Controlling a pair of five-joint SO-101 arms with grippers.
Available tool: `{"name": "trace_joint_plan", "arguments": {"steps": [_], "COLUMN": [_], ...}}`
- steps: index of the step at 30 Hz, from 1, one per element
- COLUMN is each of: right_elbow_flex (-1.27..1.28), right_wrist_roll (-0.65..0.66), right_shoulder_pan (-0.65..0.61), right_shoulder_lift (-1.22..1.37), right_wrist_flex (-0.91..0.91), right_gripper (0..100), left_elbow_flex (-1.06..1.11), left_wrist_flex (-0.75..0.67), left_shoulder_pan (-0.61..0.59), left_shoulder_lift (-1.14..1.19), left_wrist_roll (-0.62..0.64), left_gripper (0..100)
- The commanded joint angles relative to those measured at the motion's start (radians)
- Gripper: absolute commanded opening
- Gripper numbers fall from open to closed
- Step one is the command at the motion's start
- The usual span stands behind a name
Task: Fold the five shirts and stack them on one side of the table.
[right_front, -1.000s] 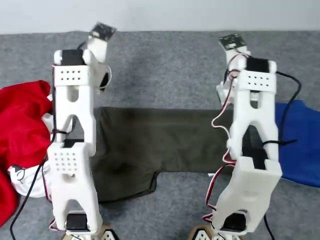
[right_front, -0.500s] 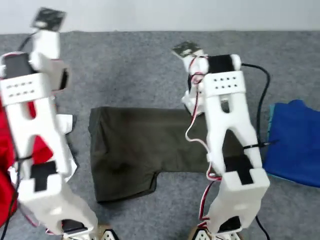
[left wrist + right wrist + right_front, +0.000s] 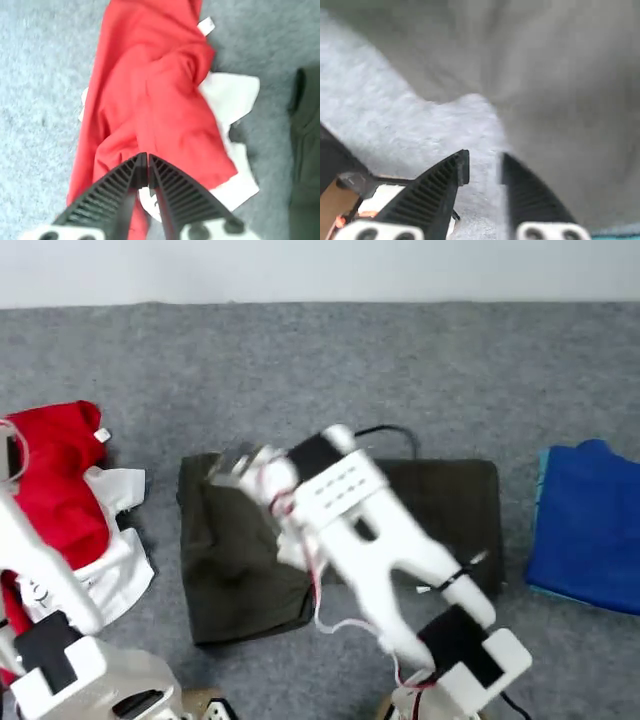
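At the middle of the grey table (image 3: pixel 400 370) lies the dark olive shirt (image 3: pixel 225 570). The right gripper (image 3: pixel 484 161) hangs over its edge, jaws slightly parted and empty. At nine o'clock the left gripper (image 3: pixel 146 172), jaws closed together, hangs over the red shirt (image 3: pixel 150 95), which lies on a white shirt (image 3: pixel 232 97). The blue shirt (image 3: pixel 585 530) sits at three o'clock.

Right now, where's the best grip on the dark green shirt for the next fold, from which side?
Probably the sleeve of the dark green shirt: it juts out flat at the near left corner, its edge free on the table. Come from the near side, low, sliding one of the fingers under the hem. The right gripper is open over the shirt's edge.
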Motion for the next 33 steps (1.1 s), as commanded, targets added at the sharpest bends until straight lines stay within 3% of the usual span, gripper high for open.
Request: {"name": "trace_joint_plan", "arguments": {"steps": [1, 7, 12, 29, 33], "right_elbow_flex": [0.028, 0.094, 0.183, 0.178, 0.164], "right_wrist_roll": [0.011, 0.011, 0.011, 0.012, 0.014], "right_shoulder_pan": [-0.13, -0.312, -0.394, -0.404, -0.407], "right_shoulder_lift": [-0.058, -0.056, -0.022, 0.3, 0.317], "right_wrist_flex": [-0.05, -0.179, -0.305, -0.49, -0.513], "right_gripper": [24.8, 25.5, 25.5, 24.7, 11.7], "left_elbow_flex": [0.021, 0.042, 0.042, 0.042, 0.042], "left_wrist_flex": [0.017, 0.015, 0.015, 0.017, 0.017], "left_shoulder_pan": [-0.017, -0.071, -0.092, -0.095, -0.097], "left_shoulder_lift": [-0.055, -0.055, -0.055, -0.055, -0.055], "left_wrist_roll": [-0.049, -0.075, -0.078, -0.078, -0.078], "left_gripper": [2, 2, 2, 2, 2]}}
